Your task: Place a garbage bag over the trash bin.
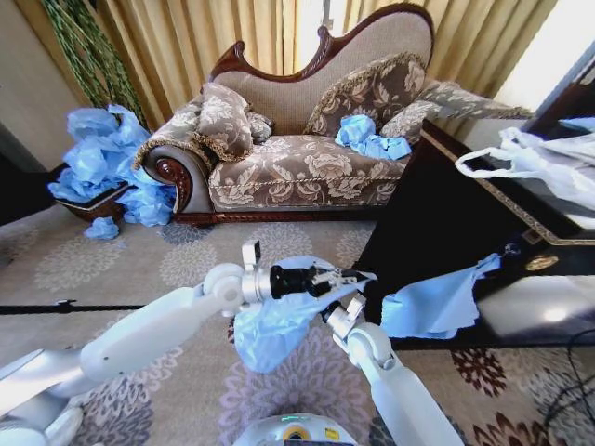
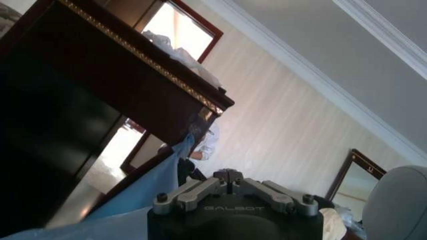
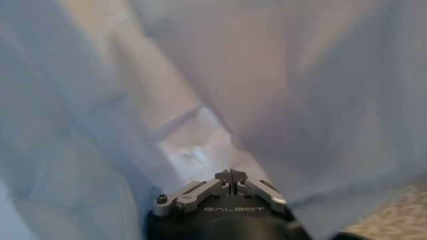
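Closing fully, tips meeting, the left tool (image 1: 342, 276) gripping the upper edge of the garbage bag (image 1: 279, 321), held at the end of a left arm reaching across from the lower left, nearly level, wrist pointing toward the dark cabinet (image 1: 437, 223). Showing the same pinch in the left wrist view: left tool (image 2: 229, 174) with tips together and blue film trailing away beside it. Rising from below on the right, forearm angled steeply up, the right tool (image 1: 337, 314) sitting just under the left one and pressing into the same bag; in the right wrist view, right tool (image 3: 230, 174) with tips touching and the translucent film draped all around it, though whether film is actually caught between the tips, cannot tell. Hanging between the two tools above the patterned carpet (image 1: 139, 269), the bag drooping in a loose bunch down and to the left. Lying beyond: another blue bag (image 1: 432, 302) against the cabinet front, a white plastic bag (image 1: 544, 163) on the cabinet top, more blue bags (image 1: 372, 139) on the sofa (image 1: 297, 172), and a blue heap (image 1: 107, 163) at the sofa's far end.
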Tool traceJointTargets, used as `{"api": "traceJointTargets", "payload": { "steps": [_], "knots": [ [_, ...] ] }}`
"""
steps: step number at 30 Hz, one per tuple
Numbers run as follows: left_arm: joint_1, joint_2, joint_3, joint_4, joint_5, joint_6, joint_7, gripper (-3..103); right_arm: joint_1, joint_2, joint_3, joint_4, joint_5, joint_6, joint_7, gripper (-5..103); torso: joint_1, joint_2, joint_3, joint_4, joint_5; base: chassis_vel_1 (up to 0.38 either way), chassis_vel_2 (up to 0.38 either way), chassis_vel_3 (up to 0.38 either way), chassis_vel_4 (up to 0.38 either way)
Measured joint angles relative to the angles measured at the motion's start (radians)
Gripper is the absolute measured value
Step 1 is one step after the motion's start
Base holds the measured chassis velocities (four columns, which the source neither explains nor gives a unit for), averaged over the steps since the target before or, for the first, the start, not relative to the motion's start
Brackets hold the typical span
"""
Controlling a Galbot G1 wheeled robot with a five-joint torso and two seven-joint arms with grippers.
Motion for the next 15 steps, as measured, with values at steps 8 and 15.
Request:
{"api": "traceJointTargets", "payload": {
  "steps": [8,15],
  "knots": [
    [0.075,0.036,-0.087,-0.027,0.003,0.000,0.000,0,0.046,0.011,0.030,-0.068,-0.037,0.062,0.123,0,0.000,0.000,0.000,0.0000,0.0000,0.000,0.000,0.000,0.000],
    [0.198,0.075,-0.225,-0.080,0.019,0.000,0.003,0,0.116,0.035,0.042,-0.125,-0.086,0.135,0.274,0,0.000,0.000,0.000,0.0000,-0.0001,0.000,0.000,0.000,0.000]
  ]
}}
